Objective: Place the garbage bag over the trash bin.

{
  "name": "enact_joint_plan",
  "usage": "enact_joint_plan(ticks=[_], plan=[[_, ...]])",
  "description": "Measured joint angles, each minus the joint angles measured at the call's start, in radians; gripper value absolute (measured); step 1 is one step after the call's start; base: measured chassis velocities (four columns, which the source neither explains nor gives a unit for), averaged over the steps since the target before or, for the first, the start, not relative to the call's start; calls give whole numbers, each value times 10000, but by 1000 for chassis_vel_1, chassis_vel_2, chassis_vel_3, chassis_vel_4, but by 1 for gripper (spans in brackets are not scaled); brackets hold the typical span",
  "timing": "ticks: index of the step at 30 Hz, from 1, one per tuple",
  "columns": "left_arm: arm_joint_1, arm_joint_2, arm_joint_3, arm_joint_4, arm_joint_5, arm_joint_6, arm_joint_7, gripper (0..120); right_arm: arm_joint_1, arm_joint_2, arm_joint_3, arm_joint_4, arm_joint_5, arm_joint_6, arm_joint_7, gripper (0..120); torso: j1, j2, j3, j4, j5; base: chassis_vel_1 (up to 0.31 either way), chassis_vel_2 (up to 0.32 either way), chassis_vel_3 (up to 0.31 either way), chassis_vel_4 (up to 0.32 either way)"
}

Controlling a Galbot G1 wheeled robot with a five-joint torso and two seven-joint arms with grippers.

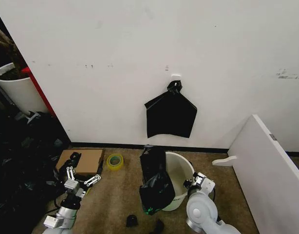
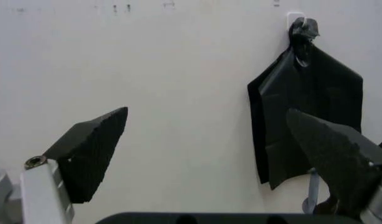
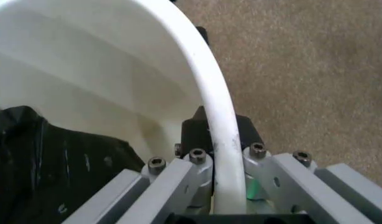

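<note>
Step in hand: by my reading, steadying the bin so the bag can be spread over its mouth
Right gripper (image 3: 217, 170): jaws closed on the trash bin's rim, one pad inside the wall and one outside, at the side of the bin nearest the robot's right
Left gripper (image 1: 81, 176): jaws wide open and holding nothing, raised over the carpet by the cardboard sheet (image 1: 84, 160) and the roll of tape (image 1: 115, 161), well apart from the bin
Doing it well: keep the rim pinched firmly and the bin level; the free gripper would need a single layer of the bag's edge, not a bunched fold
Trash bin (image 1: 182, 171): round, cream-white, smooth tapered wall, on the carpet below the wall
Garbage bag (image 1: 156, 187): glossy black film, crumpled, draped over the bin's left rim, part inside, part hanging outside; most of the mouth is uncovered
</note>
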Motion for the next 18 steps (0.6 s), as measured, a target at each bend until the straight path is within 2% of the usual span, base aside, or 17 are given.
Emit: enact_joint_plan(ticks=[6, 10, 12, 16, 18], plan=[[74, -29, -43, -22, 0, -50, 20, 100, 115, 51, -117, -321, -174, -61, -61, 2, 0, 1, -1, -1, -4, 0, 0, 0, 0], [87, -74, -46, -29, 37, -55, 31, 100, 157, -132, -198, -258, -276, -339, -68, 20, 0, 0, 1, 1, 2, 0, 0, 0, 0], [95, -84, -46, -31, 53, -56, 34, 100, 139, -181, -220, -144, -303, -393, -23, 23, 1, 0, 2, 1, 5, 0, 0, 0, 0], [147, -121, -62, -42, 106, -65, 39, 100, -72, -392, -252, 852, -579, -594, 354, 40, 2, 0, 2, 0, 4, 0, 0, 0, 0], [168, -137, -69, -41, 149, -68, 42, 100, -266, -518, -280, 1536, -1693, -575, 232, 50, 2, 0, 1, 0, 2, 0, 0, 0, 0]])
